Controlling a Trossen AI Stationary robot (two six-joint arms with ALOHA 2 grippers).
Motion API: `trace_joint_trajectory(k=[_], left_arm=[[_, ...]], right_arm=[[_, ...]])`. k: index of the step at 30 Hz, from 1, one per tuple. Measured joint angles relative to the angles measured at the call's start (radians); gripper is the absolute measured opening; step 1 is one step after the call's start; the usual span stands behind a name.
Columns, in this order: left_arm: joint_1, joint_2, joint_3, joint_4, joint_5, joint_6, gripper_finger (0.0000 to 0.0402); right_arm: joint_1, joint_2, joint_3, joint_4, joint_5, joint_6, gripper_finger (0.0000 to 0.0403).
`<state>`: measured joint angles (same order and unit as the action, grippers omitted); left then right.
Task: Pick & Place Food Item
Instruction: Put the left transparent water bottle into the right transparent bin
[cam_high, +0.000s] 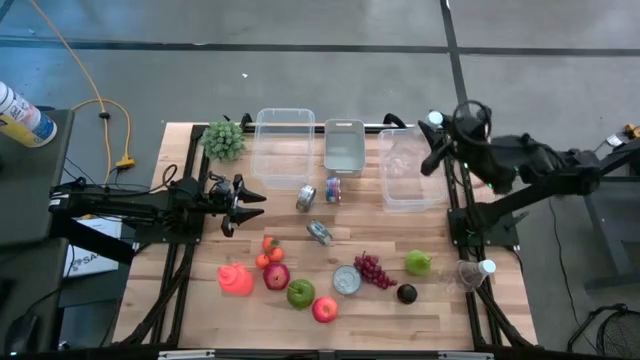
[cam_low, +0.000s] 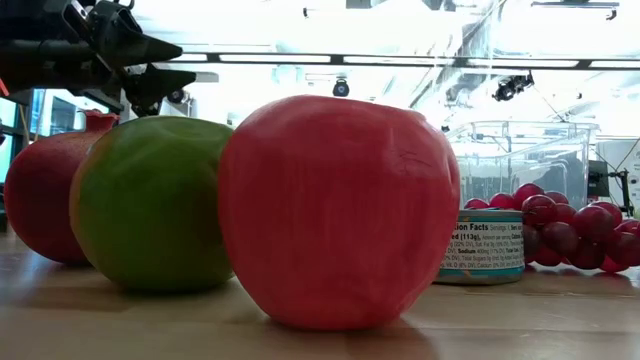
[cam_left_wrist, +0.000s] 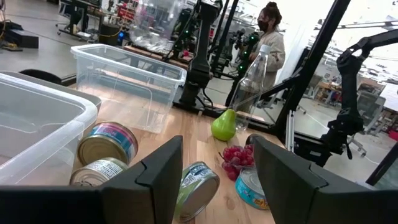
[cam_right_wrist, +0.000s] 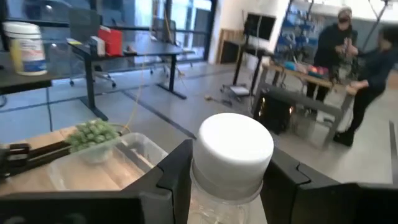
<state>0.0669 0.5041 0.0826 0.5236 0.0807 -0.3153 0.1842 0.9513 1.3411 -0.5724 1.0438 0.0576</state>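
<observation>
High view: left gripper (cam_high: 252, 204) hovered over the surface (cam_high: 200, 300) at its left side, jaws spread and empty, pointing toward the middle. Nearest food looked to be the small orange fruit cluster (cam_high: 270, 250), just ahead of the jaws and toward the near edge; pomegranate (cam_high: 277, 276), green apple (cam_high: 300, 293) and red apple (cam_high: 324, 309) lay further that way. No target named, so that is a guess. Right gripper (cam_high: 432, 128) sat high at the far right, over the right-hand clear bin (cam_high: 407, 170).

Low view: red apple, green apple and pomegranate in a row up front, grapes (cam_low: 560, 230) and a can (cam_low: 484, 245) behind. Left arm high above them, touching nothing.

Left wrist view: jaws apart, nothing between. A can on its side (cam_left_wrist: 198, 186) lay just past them, grapes and pear (cam_left_wrist: 224, 126) further on.

Right wrist view: jaws pinched a clear bottle just under its white cap (cam_right_wrist: 235, 142), not food.

Left arm was clearly nearer the fruit.
</observation>
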Motion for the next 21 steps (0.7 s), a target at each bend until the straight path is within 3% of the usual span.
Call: trace_joint_trajectory(k=[9, 21], left_arm=[[0.0, 0.0, 0.0, 0.0, 0.0, 0.0, 0.0191], [0.0, 0.0, 0.0, -0.008, 0.001, 0.001, 0.0191]], right_arm=[[-0.285, 0.077, 0.0, -0.039, -0.23, 0.047, 0.0126], [-0.56, 0.226, 0.0, -0.153, -0.267, 0.287, 0.0129]])
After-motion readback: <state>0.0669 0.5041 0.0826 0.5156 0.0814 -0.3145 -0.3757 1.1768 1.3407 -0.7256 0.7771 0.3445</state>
